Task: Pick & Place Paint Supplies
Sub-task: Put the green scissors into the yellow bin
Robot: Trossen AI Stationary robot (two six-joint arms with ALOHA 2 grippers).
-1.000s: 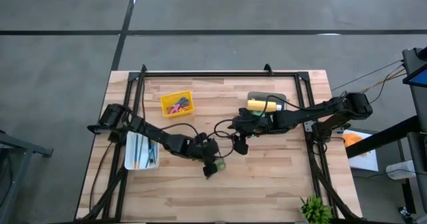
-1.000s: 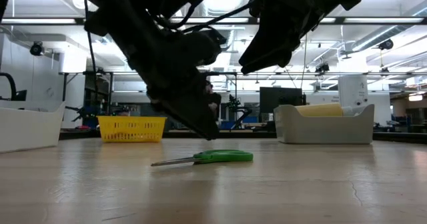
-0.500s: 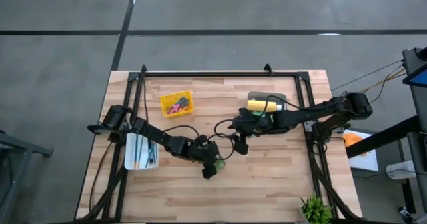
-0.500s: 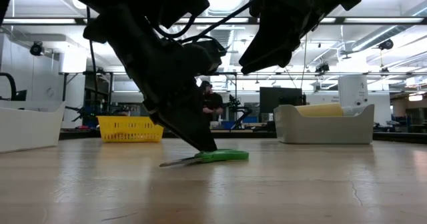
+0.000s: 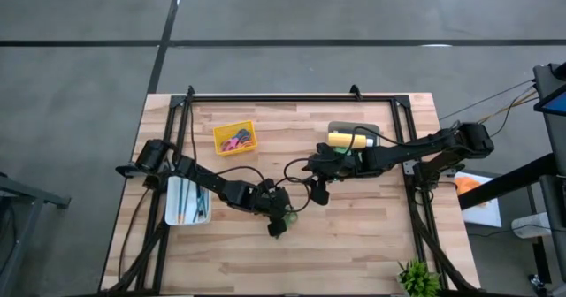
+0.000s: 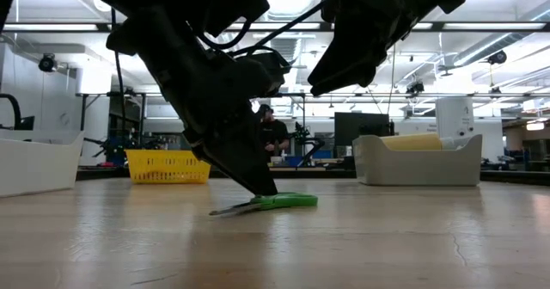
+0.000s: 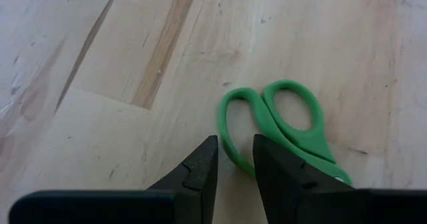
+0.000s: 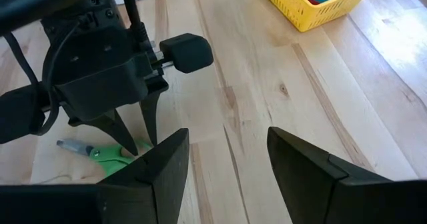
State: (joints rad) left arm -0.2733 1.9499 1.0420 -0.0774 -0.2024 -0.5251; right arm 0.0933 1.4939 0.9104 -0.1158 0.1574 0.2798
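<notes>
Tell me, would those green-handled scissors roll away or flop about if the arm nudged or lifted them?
Probably neither. The green scissors lie flat on the wooden table, so they should slide, not roll. They look rigid, though the blades might swing open when lifted. The left end effector straddles one thin handle loop, so they may pivot in the grip.

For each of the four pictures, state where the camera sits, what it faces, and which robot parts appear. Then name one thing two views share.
High: overhead, straight down on the wooden table; both arms.
Low: table-top height, facing the room; both arms descend.
Left wrist: behind the left gripper, open, facing the green scissors.
Right wrist: behind the right gripper, open, facing the left arm and yellow basket.
Shared: scissors appear in both wrist views.
</notes>
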